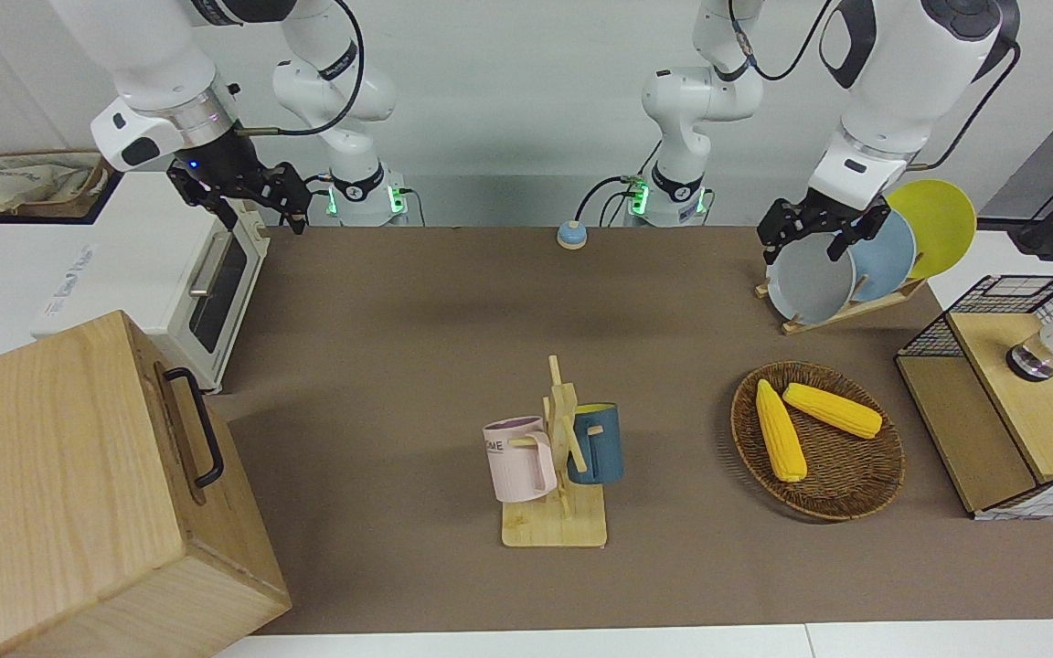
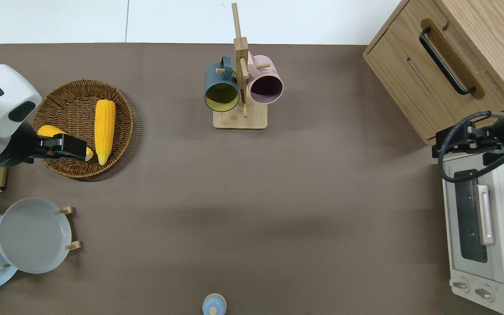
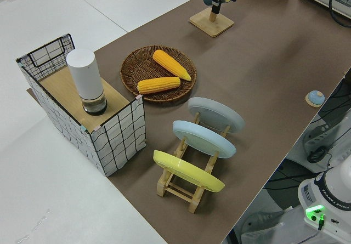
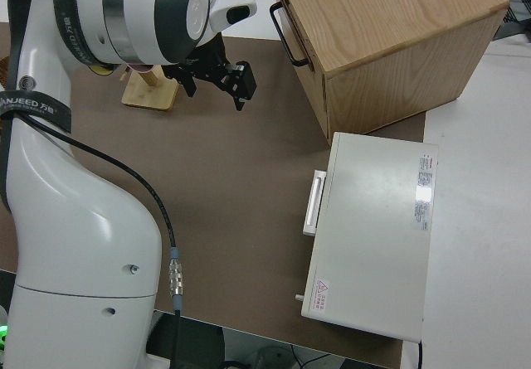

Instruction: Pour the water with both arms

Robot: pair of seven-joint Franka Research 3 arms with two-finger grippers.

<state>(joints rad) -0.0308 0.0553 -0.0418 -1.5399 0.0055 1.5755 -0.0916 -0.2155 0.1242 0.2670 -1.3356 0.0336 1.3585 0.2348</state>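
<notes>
**Both grippers aloft and empty, well apart from the mugs**

The left gripper (image 2: 66,148) hangs open over the corn basket (image 2: 120,109). The right gripper (image 2: 444,142) hangs open, holding nothing, over the toaster oven's (image 2: 497,227) corner. The mug rack (image 2: 239,119) stands between them, farther from the robots. No water vessel is identifiable.

Arms glossy white w/ black cables; left gripper (image 1: 817,236) & right gripper (image 1: 248,196) black. Under left gripper: brown woven basket (image 2: 75,168), 2 yellow corn cobs (image 2: 103,124). Nearby plates (image 1: 808,279): grey, light blue, yellow. Mugs (image 1: 517,457): pink & dark blue w/ yellow inside. By right gripper: white toaster oven (image 1: 207,292), pale wood cabinet (image 1: 69,493) w/ black handle. Table (image 1: 417,320) brown.
</notes>
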